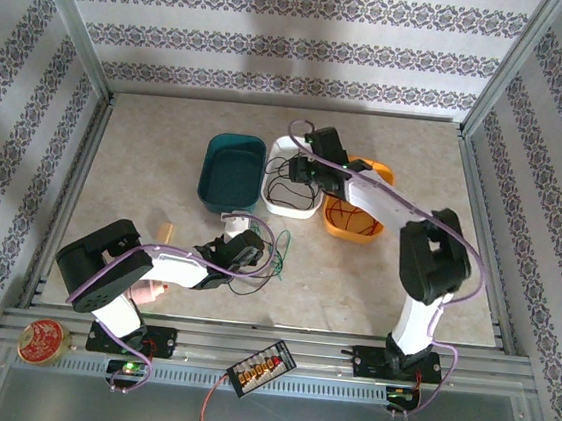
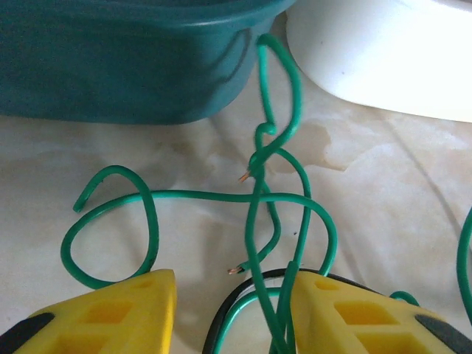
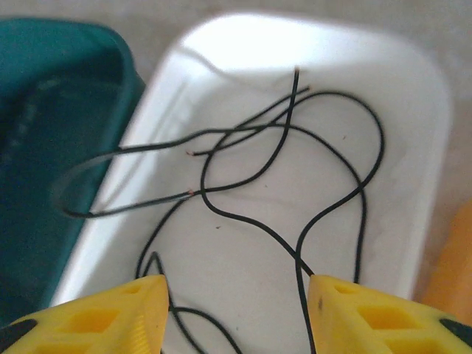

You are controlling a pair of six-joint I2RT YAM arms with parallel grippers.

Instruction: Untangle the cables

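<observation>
Left wrist, green cables [image 2: 206, 195] threading through the spread left pincer [image 2: 232, 284]

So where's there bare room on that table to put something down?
The widest bare patch is the left of the table, between frame and teal bin. The strip behind the bins is free too, and the near stretch between left arm and right arm. Crowded mid-table: teal bin, white bin and orange bin side by side, green wire in front.

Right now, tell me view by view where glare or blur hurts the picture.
Left wrist: green wire sharp, white tray blown out. Right wrist: tray's far end glares, black wires soft. Top external: even light, wires hair-thin.
</observation>
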